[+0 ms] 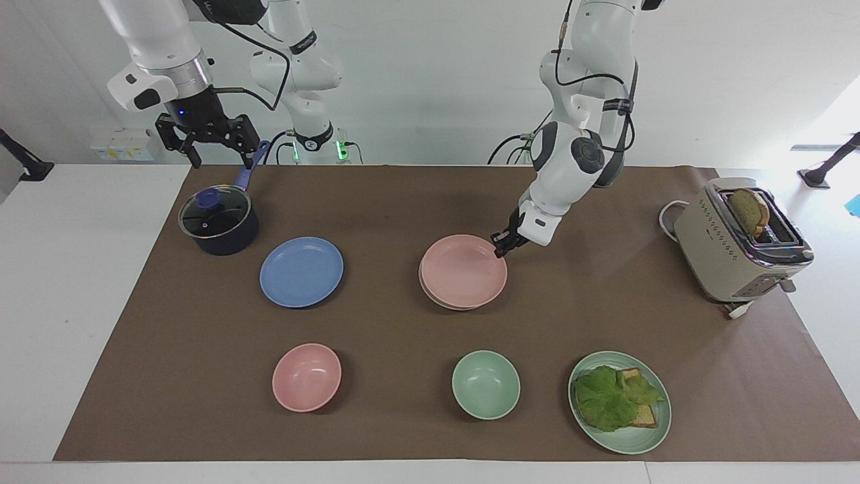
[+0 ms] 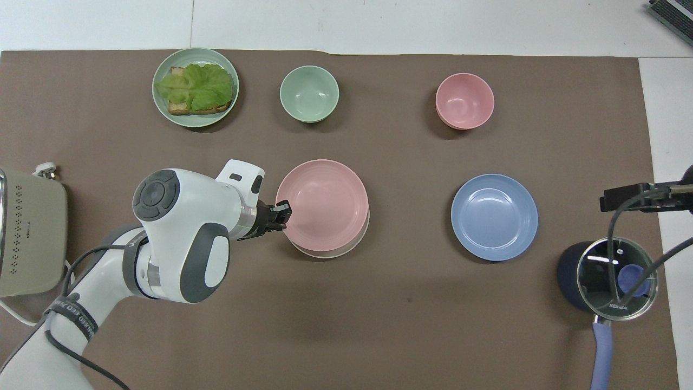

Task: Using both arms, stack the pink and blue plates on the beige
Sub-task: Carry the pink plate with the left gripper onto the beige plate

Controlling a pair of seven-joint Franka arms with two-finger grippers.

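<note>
The pink plate [image 1: 463,270] [image 2: 323,205] sits on top of the beige plate [image 1: 443,305] [image 2: 335,254], of which only a thin rim peeks out from under it. My left gripper [image 1: 500,247] [image 2: 282,212] is shut on the pink plate's rim, at the edge toward the left arm's end of the table. The blue plate [image 1: 302,271] [image 2: 494,216] lies flat on the mat beside the stack, toward the right arm's end. My right gripper [image 1: 226,163] hangs open and holding nothing, high up near the pot.
A dark pot with a glass lid [image 1: 218,220] stands beside the blue plate, nearer to the robots. Farther out lie a pink bowl [image 1: 306,376], a green bowl [image 1: 485,384] and a green plate with lettuce and toast [image 1: 619,402]. A toaster [image 1: 739,245] stands at the left arm's end.
</note>
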